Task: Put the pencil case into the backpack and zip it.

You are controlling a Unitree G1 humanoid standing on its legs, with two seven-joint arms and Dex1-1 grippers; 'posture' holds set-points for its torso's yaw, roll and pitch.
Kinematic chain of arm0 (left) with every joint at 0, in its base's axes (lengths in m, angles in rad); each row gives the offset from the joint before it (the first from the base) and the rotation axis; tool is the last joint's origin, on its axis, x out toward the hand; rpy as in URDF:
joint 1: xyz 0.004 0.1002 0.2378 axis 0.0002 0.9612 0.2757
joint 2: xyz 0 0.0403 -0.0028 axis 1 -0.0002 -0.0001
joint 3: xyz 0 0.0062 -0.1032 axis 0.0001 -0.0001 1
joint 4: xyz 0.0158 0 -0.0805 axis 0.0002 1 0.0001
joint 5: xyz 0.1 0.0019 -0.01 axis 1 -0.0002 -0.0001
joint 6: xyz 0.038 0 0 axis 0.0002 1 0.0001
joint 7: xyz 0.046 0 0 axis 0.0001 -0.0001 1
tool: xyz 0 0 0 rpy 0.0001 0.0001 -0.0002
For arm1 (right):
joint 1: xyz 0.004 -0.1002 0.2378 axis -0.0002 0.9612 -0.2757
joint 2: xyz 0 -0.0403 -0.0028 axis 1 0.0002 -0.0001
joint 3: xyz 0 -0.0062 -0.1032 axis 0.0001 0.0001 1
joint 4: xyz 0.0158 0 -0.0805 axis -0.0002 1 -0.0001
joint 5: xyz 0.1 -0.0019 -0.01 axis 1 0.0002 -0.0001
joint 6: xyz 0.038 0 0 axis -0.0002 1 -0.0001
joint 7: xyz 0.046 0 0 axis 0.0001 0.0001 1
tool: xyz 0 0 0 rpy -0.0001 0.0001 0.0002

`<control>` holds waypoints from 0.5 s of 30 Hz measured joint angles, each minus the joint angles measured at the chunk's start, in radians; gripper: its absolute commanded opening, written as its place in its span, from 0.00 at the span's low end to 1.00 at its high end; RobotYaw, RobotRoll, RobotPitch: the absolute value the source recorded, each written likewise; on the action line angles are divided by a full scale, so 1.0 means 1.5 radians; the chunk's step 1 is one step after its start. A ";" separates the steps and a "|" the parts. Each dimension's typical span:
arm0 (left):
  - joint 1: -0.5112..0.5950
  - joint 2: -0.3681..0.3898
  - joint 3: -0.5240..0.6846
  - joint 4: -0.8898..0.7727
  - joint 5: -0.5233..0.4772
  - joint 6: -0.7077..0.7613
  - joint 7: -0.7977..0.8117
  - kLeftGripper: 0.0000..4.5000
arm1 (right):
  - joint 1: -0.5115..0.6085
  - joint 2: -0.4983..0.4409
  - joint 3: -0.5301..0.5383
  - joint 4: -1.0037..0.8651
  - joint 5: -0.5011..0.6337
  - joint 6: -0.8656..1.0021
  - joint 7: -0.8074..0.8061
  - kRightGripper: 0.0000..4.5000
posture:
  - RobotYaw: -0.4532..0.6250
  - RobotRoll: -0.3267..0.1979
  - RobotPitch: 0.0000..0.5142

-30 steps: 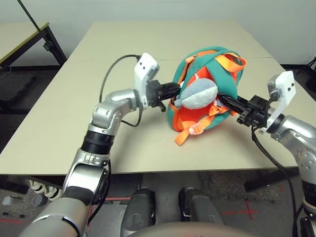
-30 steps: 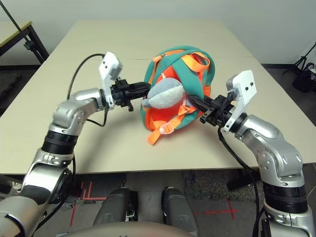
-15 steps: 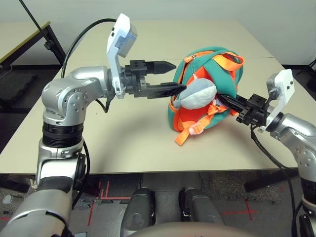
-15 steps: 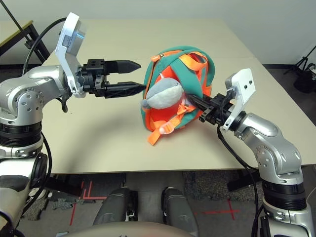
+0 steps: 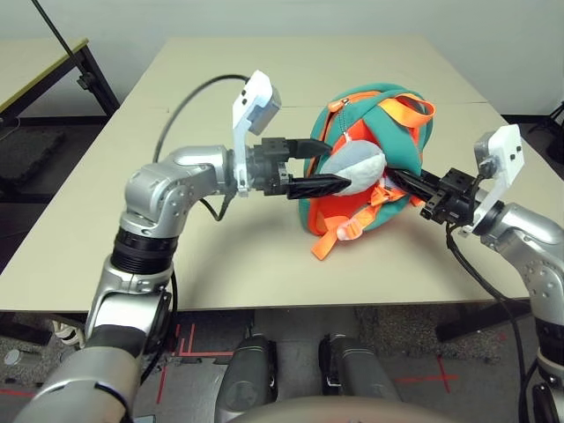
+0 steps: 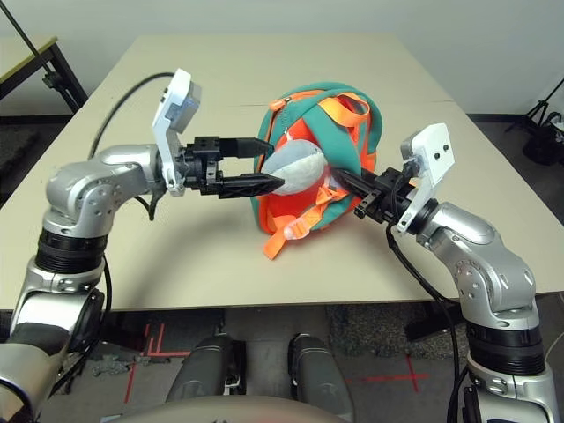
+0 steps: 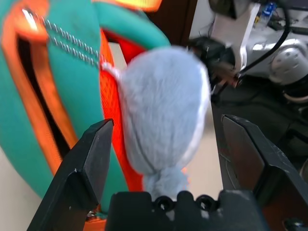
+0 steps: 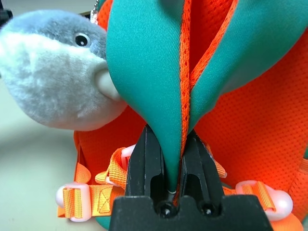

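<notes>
The teal and orange backpack (image 5: 383,132) stands upright in the middle of the table (image 5: 220,256). Its grey-white plush shark (image 5: 357,166) hangs on a bead chain at the front. My left gripper (image 5: 338,164) is open at the backpack's left side, and in the left wrist view its fingers (image 7: 84,166) stand on either side of the shark (image 7: 161,120). My right gripper (image 8: 171,144) is shut on a teal fold with orange trim (image 8: 185,82) at the backpack's right side (image 6: 352,181). The pencil case is out of view.
Orange straps with buckles (image 5: 339,231) trail from the backpack toward the table's front edge. A second table (image 5: 40,66) stands at the far left. A black stand (image 6: 546,110) is on the floor at the right.
My left arm, raised and drawn back half a second ago, has come down and forward, so its open fingers now flank the shark. The right gripper has kept its hold.
</notes>
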State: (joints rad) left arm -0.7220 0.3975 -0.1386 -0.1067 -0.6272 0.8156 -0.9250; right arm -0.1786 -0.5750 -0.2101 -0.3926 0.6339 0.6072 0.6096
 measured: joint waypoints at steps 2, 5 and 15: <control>0.001 -0.012 0.000 0.010 0.004 -0.012 0.000 1.00 | 0.005 0.000 -0.001 -0.002 0.000 0.000 -0.003 0.01 | 0.42 0.62 0.15; 0.001 -0.017 -0.011 0.029 0.021 -0.033 -0.001 1.00 | 0.006 0.000 -0.001 -0.003 0.000 0.000 -0.004 0.01 | 0.43 0.62 0.15; 0.022 0.004 -0.045 0.052 0.081 -0.084 -0.013 1.00 | -0.005 0.000 0.001 0.003 -0.005 -0.002 0.000 0.01 | 0.46 0.62 0.13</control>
State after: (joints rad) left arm -0.6892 0.4035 -0.2057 -0.0286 -0.5056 0.6894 -0.9446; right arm -0.1854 -0.5755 -0.2079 -0.3874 0.6269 0.6040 0.6104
